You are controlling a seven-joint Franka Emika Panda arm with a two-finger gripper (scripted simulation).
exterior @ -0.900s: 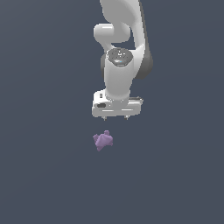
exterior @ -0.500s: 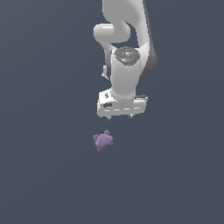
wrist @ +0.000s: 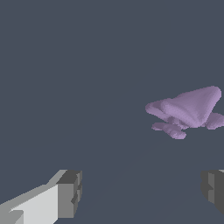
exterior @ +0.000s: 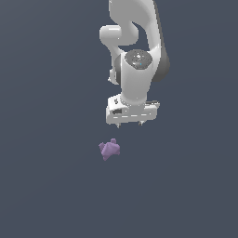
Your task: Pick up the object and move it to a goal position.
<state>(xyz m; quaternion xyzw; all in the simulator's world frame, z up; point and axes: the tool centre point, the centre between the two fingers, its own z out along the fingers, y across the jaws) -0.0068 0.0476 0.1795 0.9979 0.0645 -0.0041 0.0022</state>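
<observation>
Exterior view showed the white arm [exterior: 135, 56] reaching down over a plain dark grey floor [exterior: 46, 186], with the gripper [exterior: 130, 124] hanging above the purple object [exterior: 109, 149] and a little toward that view's right of it, not touching. From there only two small tips poked out below the hand, too small to judge their spacing. Wrist view filled that in: the fingers [wrist: 70, 194] stood wide apart with nothing between them, and the object [wrist: 188, 111] lay on the floor ahead, its stubby lobes plain to see, apparently off the line between the jaws.
</observation>
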